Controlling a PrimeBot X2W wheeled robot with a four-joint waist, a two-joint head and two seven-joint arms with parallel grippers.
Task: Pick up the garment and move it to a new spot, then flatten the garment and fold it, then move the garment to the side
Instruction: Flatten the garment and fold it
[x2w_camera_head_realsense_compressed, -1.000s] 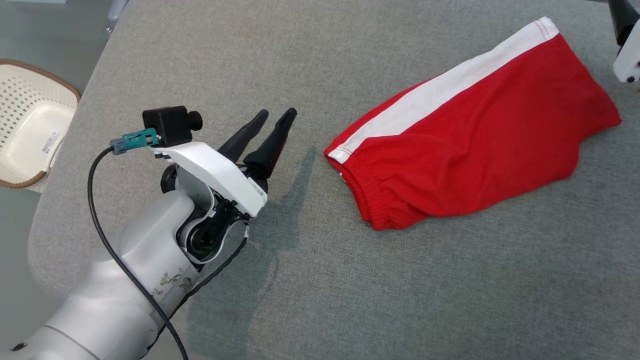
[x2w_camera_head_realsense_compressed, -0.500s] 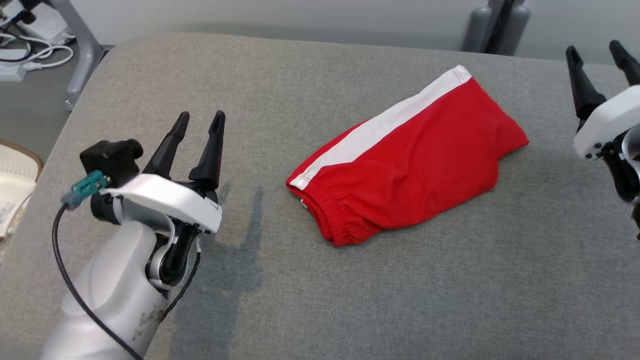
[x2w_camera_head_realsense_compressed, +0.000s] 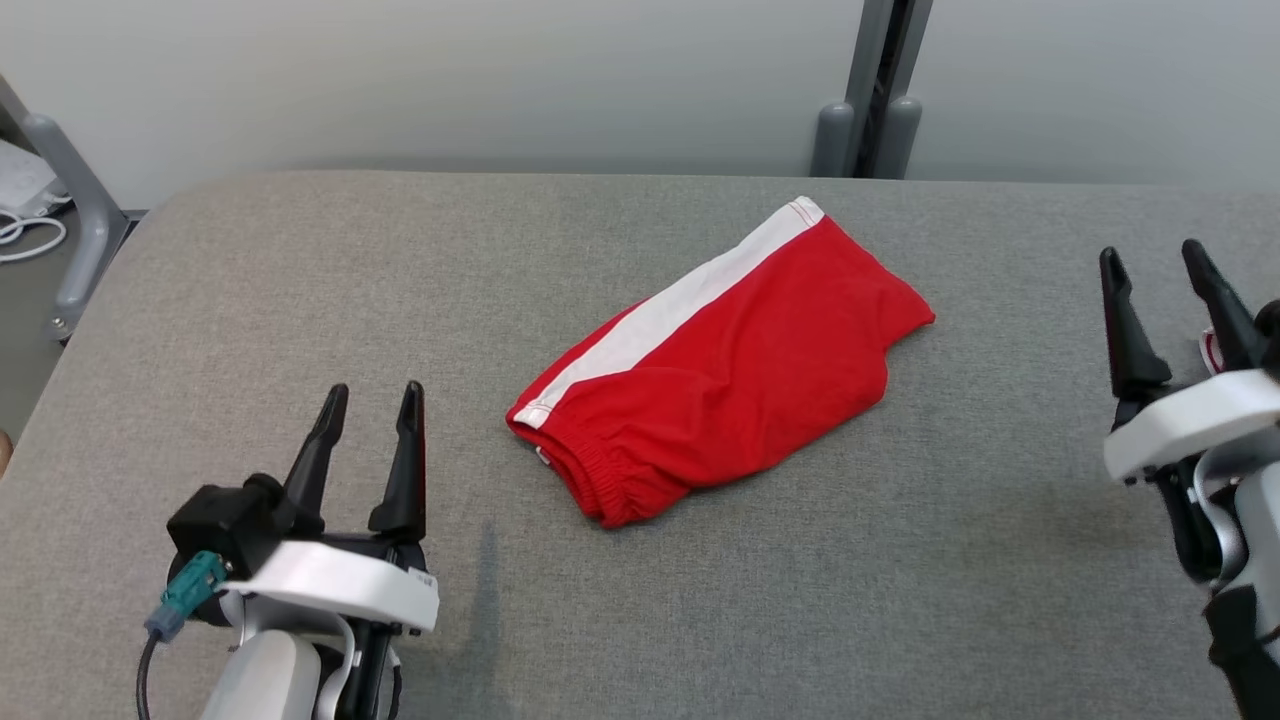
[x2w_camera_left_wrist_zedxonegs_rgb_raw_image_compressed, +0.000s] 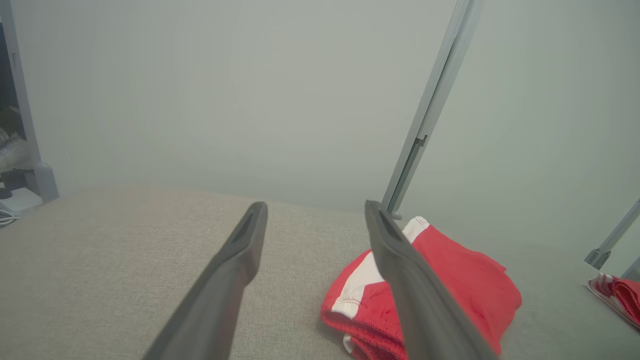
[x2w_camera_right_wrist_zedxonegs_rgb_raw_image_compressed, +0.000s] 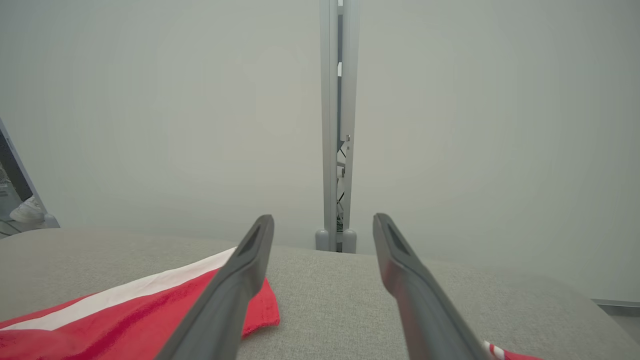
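The garment (x2w_camera_head_realsense_compressed: 730, 370) is a pair of red shorts with a white side stripe. It lies folded in the middle of the grey cloth-covered table (x2w_camera_head_realsense_compressed: 300, 300), waistband toward the near left. My left gripper (x2w_camera_head_realsense_compressed: 375, 390) is at the lower left, open and empty, about a hand's width left of the waistband. My right gripper (x2w_camera_head_realsense_compressed: 1149, 252) stands open and empty at the right edge, apart from the garment's far corner. The left wrist view has the garment (x2w_camera_left_wrist_zedxonegs_rgb_raw_image_compressed: 465, 280) behind the right finger of the open gripper (x2w_camera_left_wrist_zedxonegs_rgb_raw_image_compressed: 316, 205). In the right wrist view the garment (x2w_camera_right_wrist_zedxonegs_rgb_raw_image_compressed: 125, 310) lies left of the open gripper (x2w_camera_right_wrist_zedxonegs_rgb_raw_image_compressed: 323, 218).
A second red and white cloth (x2w_camera_head_realsense_compressed: 1210, 348) peeks out beside my right gripper, also visible in the left wrist view as the cloth (x2w_camera_left_wrist_zedxonegs_rgb_raw_image_compressed: 617, 295). A grey post (x2w_camera_head_realsense_compressed: 870, 90) stands behind the table against the pale wall. A metal leg (x2w_camera_head_realsense_compressed: 70, 190) and cables (x2w_camera_head_realsense_compressed: 25, 230) are off the left edge.
The head camera has swung up and round, so the whole picture shifted and the wall came into view. My left gripper has turned to point up the view. The garment keeps its shape.
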